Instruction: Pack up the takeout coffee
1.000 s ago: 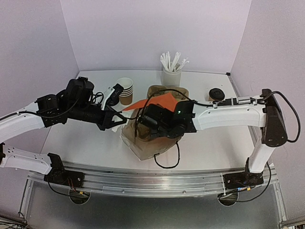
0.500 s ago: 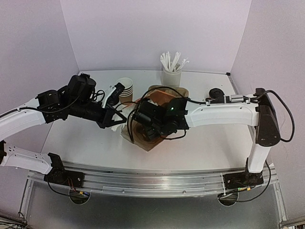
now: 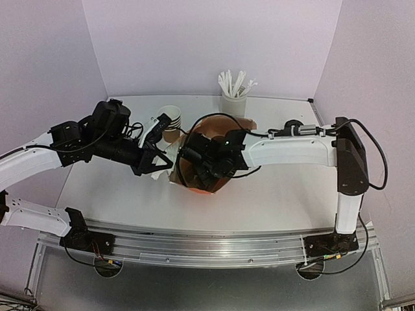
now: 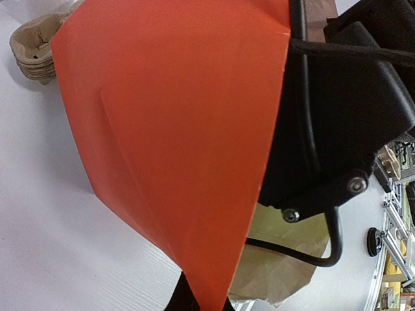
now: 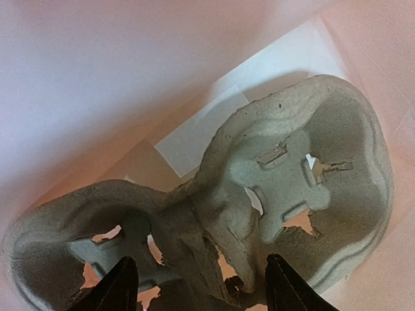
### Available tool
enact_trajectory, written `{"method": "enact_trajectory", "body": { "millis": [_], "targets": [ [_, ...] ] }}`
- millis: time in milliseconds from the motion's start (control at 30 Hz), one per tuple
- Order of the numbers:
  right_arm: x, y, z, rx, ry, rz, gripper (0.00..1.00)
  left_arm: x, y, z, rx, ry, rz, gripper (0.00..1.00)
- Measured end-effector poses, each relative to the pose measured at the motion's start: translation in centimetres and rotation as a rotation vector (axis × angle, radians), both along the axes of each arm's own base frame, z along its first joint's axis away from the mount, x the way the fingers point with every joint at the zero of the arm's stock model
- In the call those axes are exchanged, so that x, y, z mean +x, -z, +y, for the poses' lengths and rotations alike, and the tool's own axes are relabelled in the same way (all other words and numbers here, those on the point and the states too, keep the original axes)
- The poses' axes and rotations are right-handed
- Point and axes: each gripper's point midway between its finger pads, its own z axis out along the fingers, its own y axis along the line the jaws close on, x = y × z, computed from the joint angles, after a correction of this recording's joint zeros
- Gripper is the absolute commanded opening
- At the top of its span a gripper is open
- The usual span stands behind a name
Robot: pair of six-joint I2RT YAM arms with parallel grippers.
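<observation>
My left end effector [image 3: 160,163] is clenched on the orange paper flap [image 4: 175,129] of the brown paper bag [image 4: 272,272]. My right end effector [image 5: 201,272] sits inside the bag, fingers spread and released, over a grey moulded-pulp cup carrier [image 5: 279,175]. The black-lidded kraft takeout coffee [image 3: 294,124] stands on the white worktop [image 3: 117,188] at back right, partly hidden behind that arm.
</observation>
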Motion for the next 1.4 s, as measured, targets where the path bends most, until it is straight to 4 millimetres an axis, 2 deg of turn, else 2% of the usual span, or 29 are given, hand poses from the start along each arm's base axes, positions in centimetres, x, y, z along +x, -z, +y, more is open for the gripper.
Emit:
{"method": "enact_trajectory", "body": {
  "millis": [167,233,400,500,733,1000,1233,1333,1400],
  "targets": [
    [-0.2,1.3,0.5,-0.026,-0.064,0.053,0.18,-0.1,-0.6,-0.2,-0.005,0.024,-0.011,0.00],
    [-0.4,1.6,0.7,-0.022,-0.080,0.072,0.03,-0.2,-0.9,-0.3,-0.002,0.026,-0.006,0.00],
    [-1.1,1.8,1.2,-0.003,-0.109,0.117,0.00,-0.1,-1.5,-0.1,0.022,0.017,0.003,0.00],
    [-1.7,1.1,1.2,-0.018,-0.116,0.134,0.00,0.2,-1.9,-0.1,0.047,0.004,0.003,0.00],
    [-3.6,-3.7,2.4,-0.015,-0.136,0.141,0.00,0.3,-2.3,0.3,0.080,-0.003,-0.004,0.00],
    [-6.1,-6.7,1.6,-0.065,-0.160,0.144,0.00,0.3,-1.8,0.8,0.107,0.000,-0.002,0.00],
    [-6.6,-11.8,2.3,0.003,-0.177,0.088,0.00,0.9,-1.8,1.0,0.117,-0.003,-0.019,0.00],
    [-6.6,-14.4,2.8,0.059,-0.182,0.063,0.00,1.1,-2.2,0.8,0.124,0.008,-0.029,0.00],
    [-6.5,-15.5,2.5,0.070,-0.168,0.054,0.00,1.2,-2.9,0.6,0.119,0.013,-0.038,0.00]
  ]
}}
